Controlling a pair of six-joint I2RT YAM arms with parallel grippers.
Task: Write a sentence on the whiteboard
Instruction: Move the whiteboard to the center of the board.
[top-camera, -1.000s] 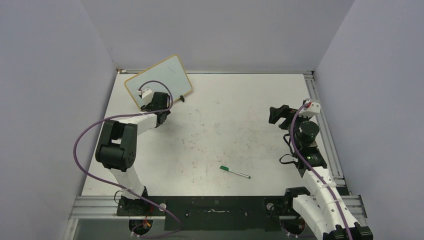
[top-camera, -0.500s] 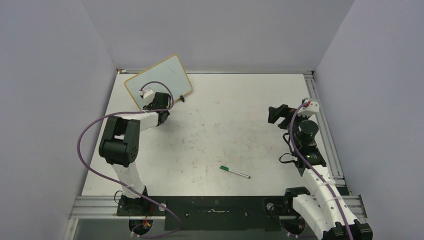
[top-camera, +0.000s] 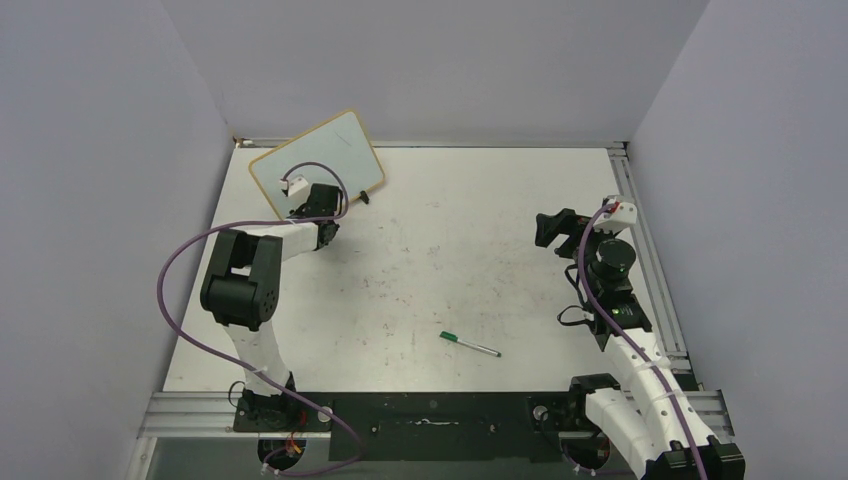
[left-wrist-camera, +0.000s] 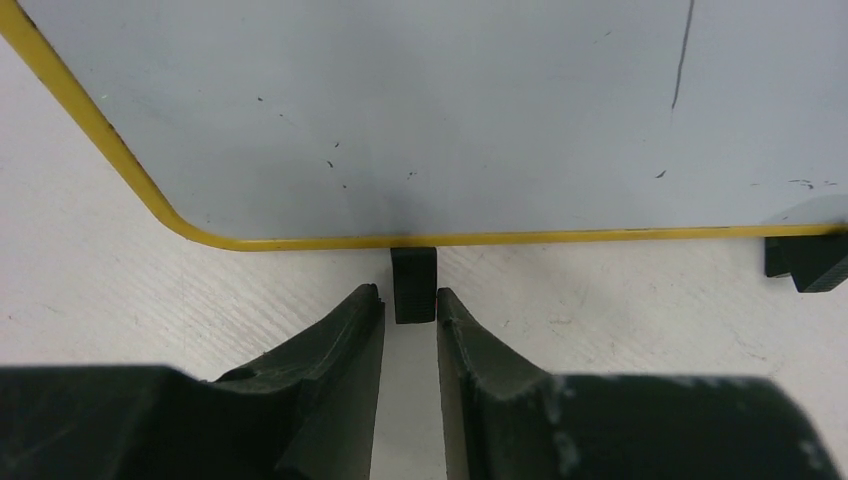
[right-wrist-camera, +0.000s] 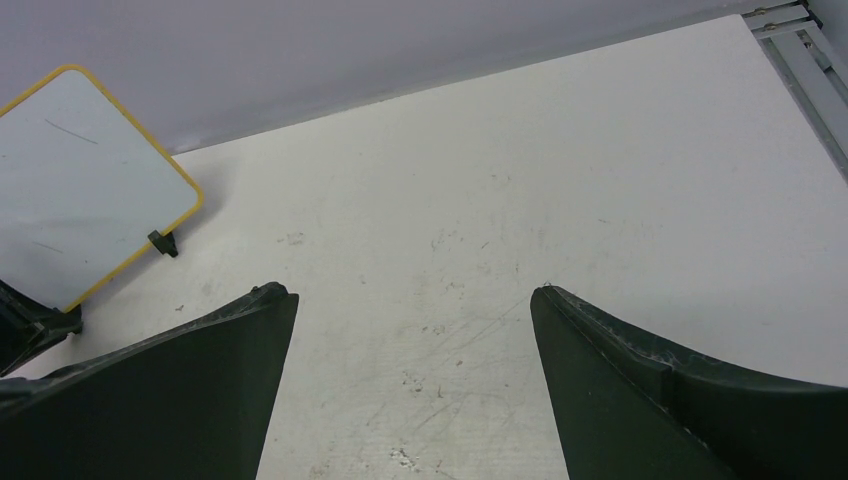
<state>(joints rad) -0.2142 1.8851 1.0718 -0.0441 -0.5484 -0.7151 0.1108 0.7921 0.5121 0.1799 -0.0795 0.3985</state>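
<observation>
The whiteboard (top-camera: 318, 160) stood in the far left corner with no sentence on it, so I judged the writing not begun. My right gripper (right-wrist-camera: 410, 291) was spread wide, empty. My left gripper (left-wrist-camera: 410, 300) was nearly closed about the clip foot (left-wrist-camera: 414, 285); whether it pinched, I could not tell. Next I needed the marker (top-camera: 469, 344), lying near the front.

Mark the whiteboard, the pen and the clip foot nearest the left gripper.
whiteboard (top-camera: 338, 148): top external view, bare white face.
pen (top-camera: 470, 345): top external view, mid-barrel.
clip foot (left-wrist-camera: 414, 285): left wrist view, its middle.
</observation>
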